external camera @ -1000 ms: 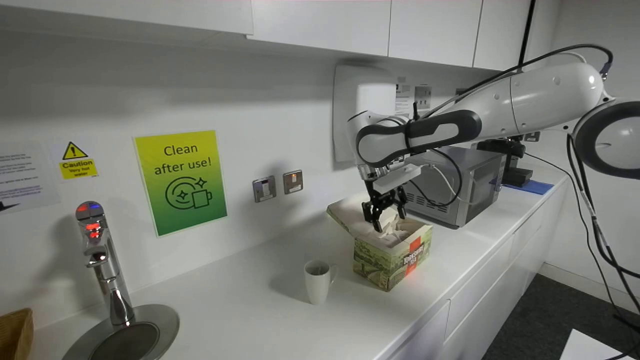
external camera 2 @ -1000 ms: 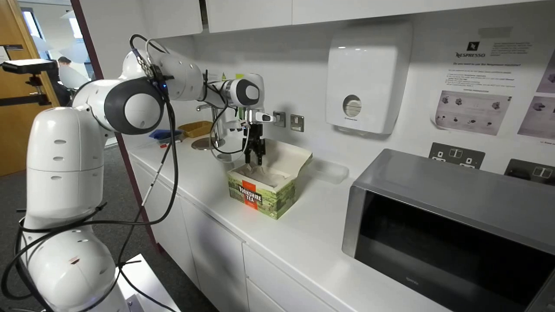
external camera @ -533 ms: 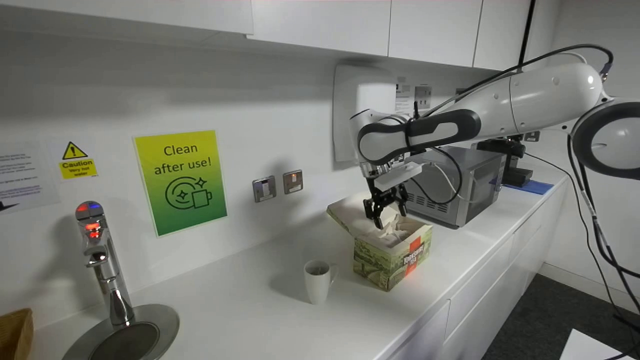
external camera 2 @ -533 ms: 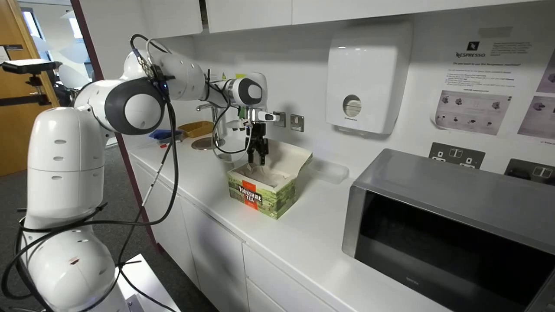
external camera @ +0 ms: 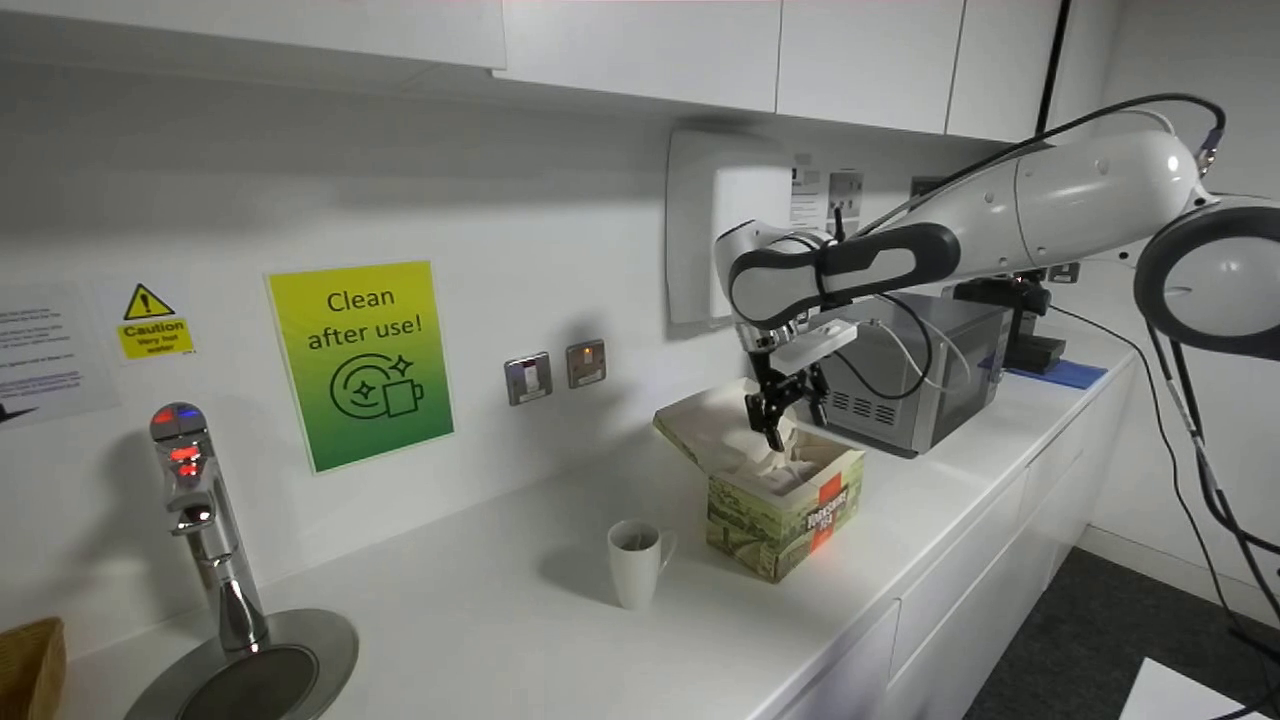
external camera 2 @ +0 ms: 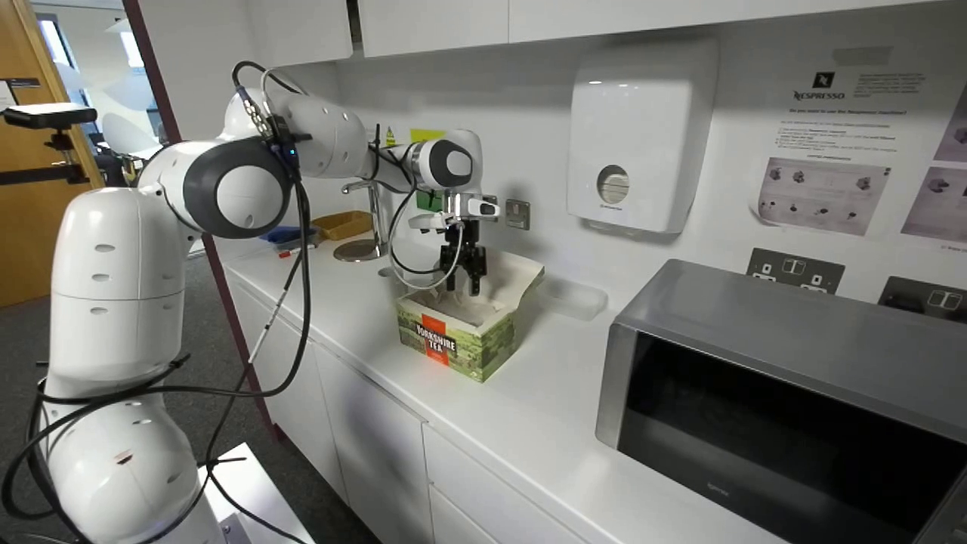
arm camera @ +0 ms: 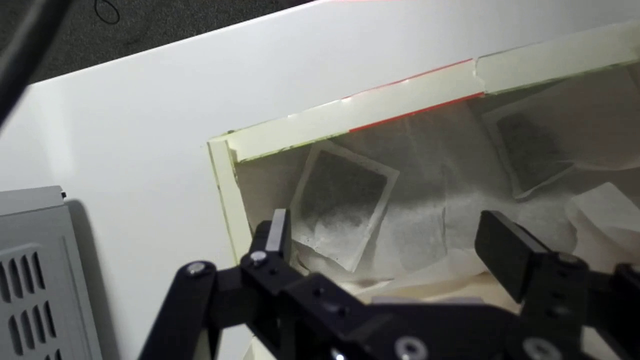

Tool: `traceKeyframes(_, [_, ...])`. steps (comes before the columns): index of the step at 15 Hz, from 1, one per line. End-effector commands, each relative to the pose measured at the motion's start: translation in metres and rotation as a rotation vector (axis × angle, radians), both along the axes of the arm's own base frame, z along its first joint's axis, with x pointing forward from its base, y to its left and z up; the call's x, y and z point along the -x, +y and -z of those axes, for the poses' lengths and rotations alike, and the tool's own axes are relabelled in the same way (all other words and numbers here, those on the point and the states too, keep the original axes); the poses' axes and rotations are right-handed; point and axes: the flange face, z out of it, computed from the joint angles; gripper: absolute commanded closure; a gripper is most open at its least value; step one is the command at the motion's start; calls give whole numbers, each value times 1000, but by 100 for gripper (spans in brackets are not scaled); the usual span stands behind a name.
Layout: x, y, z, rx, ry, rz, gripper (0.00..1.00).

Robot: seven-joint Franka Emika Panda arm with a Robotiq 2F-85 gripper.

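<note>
My gripper is open and empty in both exterior views point(external camera: 798, 427) point(external camera 2: 463, 285), just above the open Yorkshire Tea box point(external camera: 755, 525). The green box also shows in an exterior view point(external camera 2: 453, 347), with its lid tilted back toward the wall. In the wrist view my spread black fingers point(arm camera: 384, 225) are over the box's inside. A tea bag point(arm camera: 345, 185) lies tilted between them, nearer the left finger, which covers part of its edge. Another tea bag point(arm camera: 530, 150) lies further right under pale paper lining. The left finger is near the box's side rim point(arm camera: 227, 200). Nothing is held.
A white mug point(external camera: 632, 570) stands beside the box on the white counter point(external camera: 480, 620). The microwave point(external camera: 880, 400) stands at the box's other side. A clear tray point(external camera 2: 572, 298) lies behind the box by the wall. A tap point(external camera: 215, 540) and basket point(external camera: 35, 665) are further along.
My gripper has shifted a little toward the microwave end and stays above the box, rightward in both exterior views. The fingers remain open. The box and mug have not moved.
</note>
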Motion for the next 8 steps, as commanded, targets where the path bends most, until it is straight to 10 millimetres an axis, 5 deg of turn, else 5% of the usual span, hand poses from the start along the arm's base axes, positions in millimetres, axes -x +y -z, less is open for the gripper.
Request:
traceKeyframes(1, [-7,-11,-1,5,-2,-101,0])
traceKeyframes(8, [-14,-9,18,9,-20,-134,0])
